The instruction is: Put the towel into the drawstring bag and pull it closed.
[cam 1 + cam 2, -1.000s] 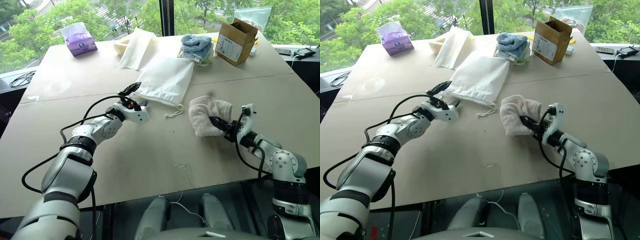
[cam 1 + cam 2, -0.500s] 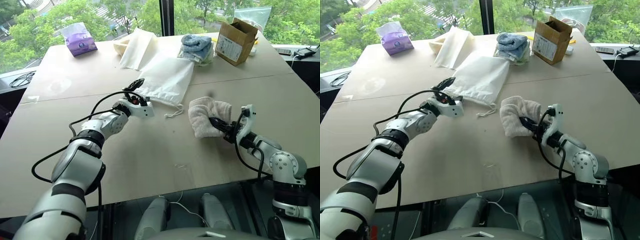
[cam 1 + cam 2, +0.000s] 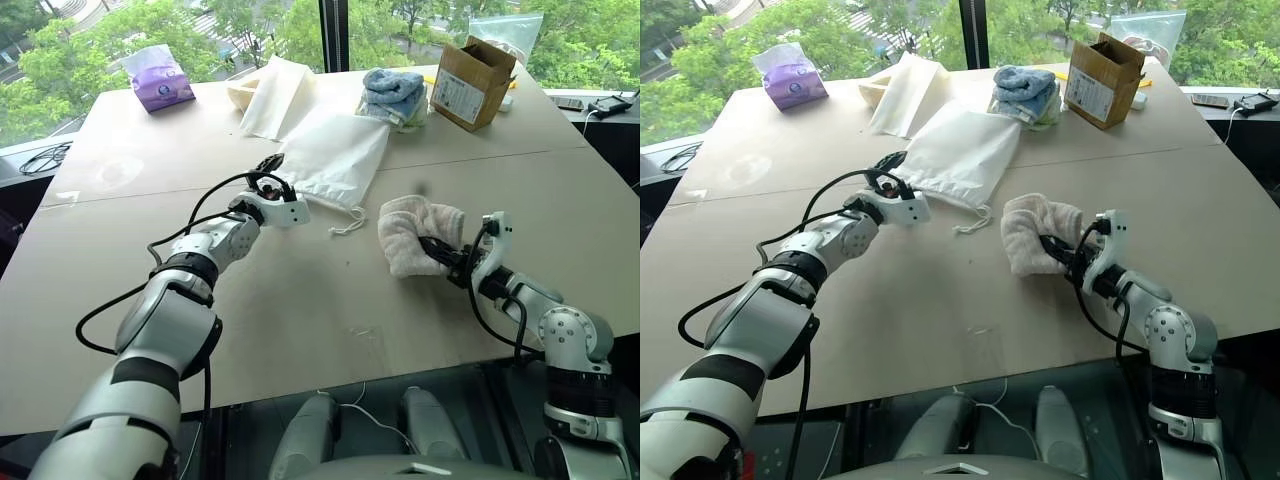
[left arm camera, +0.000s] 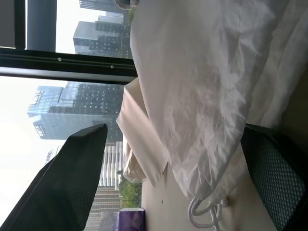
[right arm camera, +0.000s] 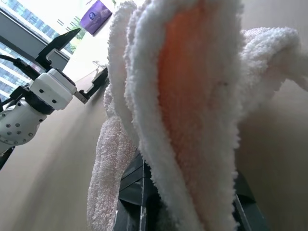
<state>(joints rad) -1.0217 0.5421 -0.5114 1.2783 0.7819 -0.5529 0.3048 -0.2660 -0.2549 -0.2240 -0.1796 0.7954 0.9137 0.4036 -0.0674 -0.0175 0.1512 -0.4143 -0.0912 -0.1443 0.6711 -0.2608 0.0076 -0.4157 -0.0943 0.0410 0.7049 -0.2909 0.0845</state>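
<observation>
White, thin fabric of the drawstring bag (image 3: 332, 157) lay flat on the tan worktop (image 3: 300, 320), mouth toward the robot, cord loop (image 3: 347, 223) trailing off the near edge. Left pincer (image 3: 272, 185) was parked at the bag's near left corner, black fingers (image 4: 72, 183) spread, the bag's hem lying in the gap between them; whether either finger touched the fabric could not be told. Sat to the right of the bag, near but apart from it: the towel (image 3: 415, 230), cream-white terry, bunched and partly lifted off the worktop. Right pincer (image 3: 440, 255) pressed together on the towel's near edge, folds of pile draped over the fingers in the right wrist view. Towel still outside the bag, bag mouth not drawn.

Further back, beside the bag's far end: a flat cream cloth sheet (image 3: 275, 95) and a stack of blue and pale towels (image 3: 393, 95). To the right of that stack stood an open cardboard box (image 3: 470, 80). At the far left corner of the worktop lay a purple tissue pack (image 3: 158, 78). Beyond the worktop's far edge: window glass with green treetops (image 3: 100, 30).
</observation>
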